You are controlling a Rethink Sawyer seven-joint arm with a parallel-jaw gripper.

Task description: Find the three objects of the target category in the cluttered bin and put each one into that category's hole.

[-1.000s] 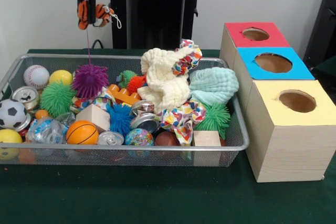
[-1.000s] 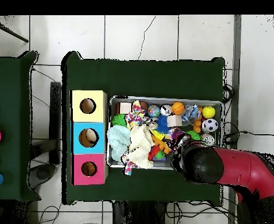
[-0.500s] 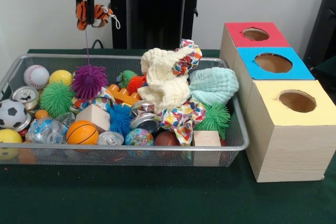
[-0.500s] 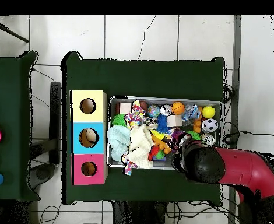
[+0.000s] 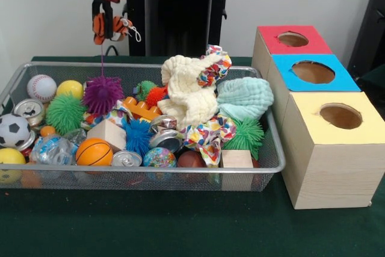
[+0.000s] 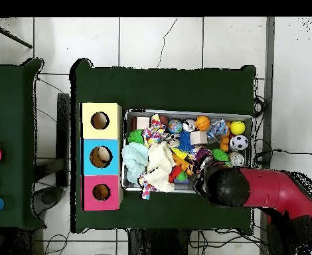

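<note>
**Striped toy held high above a crowded wire bin**

Green cloth covers the table (image 5: pixel 180 227), which carries a wire mesh bin (image 5: pixel 264 170) heaped with balls, spiky toys, cans, wooden blocks and cloths. My claw (image 5: pixel 106 28) hangs above the bin's far left corner, clamped on a small orange-and-black striped toy (image 5: pixel 118 27) with a white loop. A thin purple strand runs from it down to a purple spiky ball (image 5: pixel 102 93) lying in the bin. Just right of the bin stand three boxes, each with a round hole on top: yellow box (image 5: pixel 337 126) nearest, blue box (image 5: pixel 313 71) in the middle, red box (image 5: pixel 292 39) farthest.
</note>
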